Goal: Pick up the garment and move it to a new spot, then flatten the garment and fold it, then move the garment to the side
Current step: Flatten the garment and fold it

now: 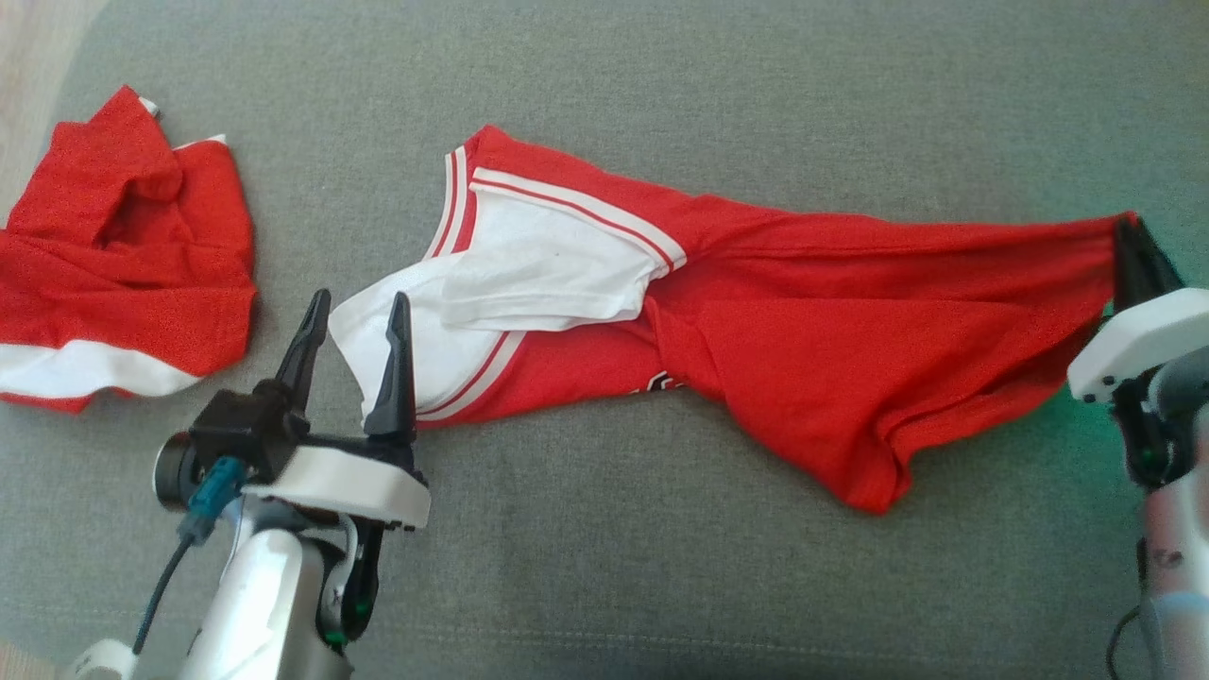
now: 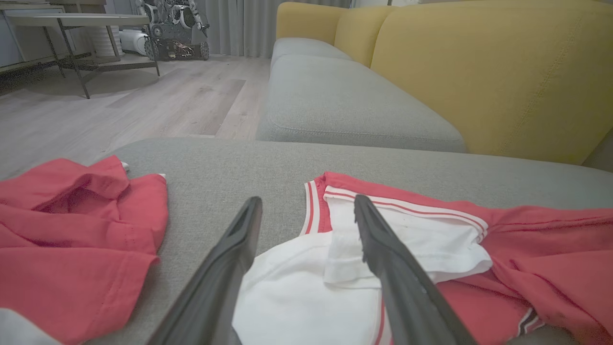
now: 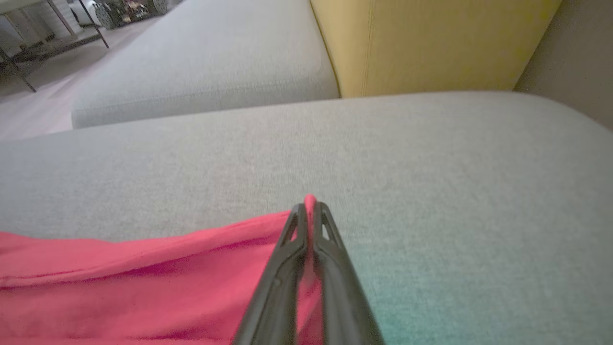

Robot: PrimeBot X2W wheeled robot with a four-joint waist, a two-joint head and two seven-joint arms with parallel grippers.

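Head view: we see the red-and-white garment (image 1: 803,359) stretched across the grey cushion (image 1: 661,586). Our right gripper (image 1: 1131,231) is pressed together, pinching the garment's red corner at the far right. Our left gripper (image 1: 361,297) stands spread at the garment's white end; whether it touches we cannot tell. A second red garment (image 1: 123,255) lies apart, at the left.

A grey cushion (image 1: 604,586) bears a red-and-white garment (image 1: 803,349) and, leftward, a crumpled red cloth (image 1: 123,274).
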